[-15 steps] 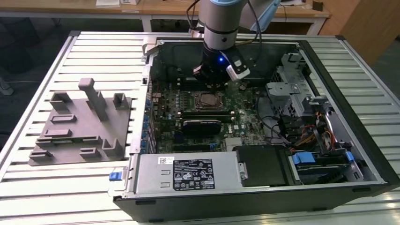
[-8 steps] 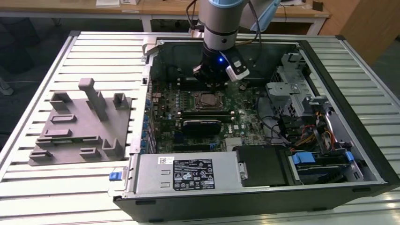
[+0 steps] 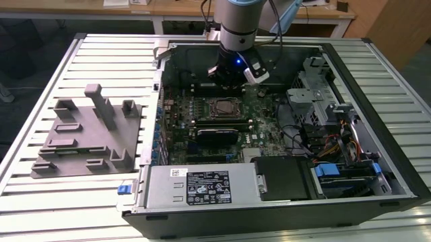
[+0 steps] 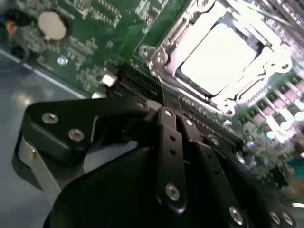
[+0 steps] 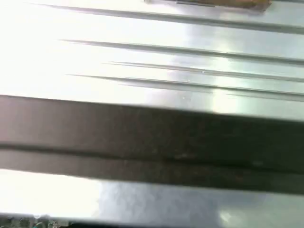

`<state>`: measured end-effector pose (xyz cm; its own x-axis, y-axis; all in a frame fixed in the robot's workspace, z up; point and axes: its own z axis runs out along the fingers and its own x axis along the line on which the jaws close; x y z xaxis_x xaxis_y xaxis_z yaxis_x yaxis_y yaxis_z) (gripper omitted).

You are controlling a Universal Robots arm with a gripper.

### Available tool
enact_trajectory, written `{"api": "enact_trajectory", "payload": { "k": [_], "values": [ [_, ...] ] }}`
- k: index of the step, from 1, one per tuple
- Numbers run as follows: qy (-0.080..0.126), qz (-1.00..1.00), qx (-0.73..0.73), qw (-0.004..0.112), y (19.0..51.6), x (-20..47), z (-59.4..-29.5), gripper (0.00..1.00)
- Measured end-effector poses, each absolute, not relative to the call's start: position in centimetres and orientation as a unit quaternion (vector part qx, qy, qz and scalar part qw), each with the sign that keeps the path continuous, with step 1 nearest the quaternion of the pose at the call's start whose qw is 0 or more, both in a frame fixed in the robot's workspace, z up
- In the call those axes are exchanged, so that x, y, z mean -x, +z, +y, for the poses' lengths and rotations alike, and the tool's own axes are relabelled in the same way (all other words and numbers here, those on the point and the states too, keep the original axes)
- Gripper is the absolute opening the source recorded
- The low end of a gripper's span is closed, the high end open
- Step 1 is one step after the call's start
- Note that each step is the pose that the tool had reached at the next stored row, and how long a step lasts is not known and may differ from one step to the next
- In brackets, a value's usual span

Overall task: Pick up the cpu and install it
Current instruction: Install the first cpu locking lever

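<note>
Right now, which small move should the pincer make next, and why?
Probably raise the pincer straight up, away from the motherboard. The cpu already lies within the socket frame, and the pincer hangs low over the board beside it.

**A computer assembly lab bench**

I worked in what looked like a lab or workshop. An open computer case [image 3: 283, 126] lay on a ribbed metal table [image 3: 40, 101] at frame centre, a grey plastic tray [image 3: 88, 136] at left, and wooden desks [image 3: 168, 10] lined the top edge.
</note>
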<state>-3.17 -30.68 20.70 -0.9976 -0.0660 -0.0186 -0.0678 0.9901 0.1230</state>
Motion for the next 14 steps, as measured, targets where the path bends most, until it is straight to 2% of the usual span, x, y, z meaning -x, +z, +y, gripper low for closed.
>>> {"api": "enact_trajectory", "payload": {
  "k": [14],
  "values": [
    [0.062,0.997,0.034,0.007,21.32,3.17,-31.28,0.11]
  ]
}}
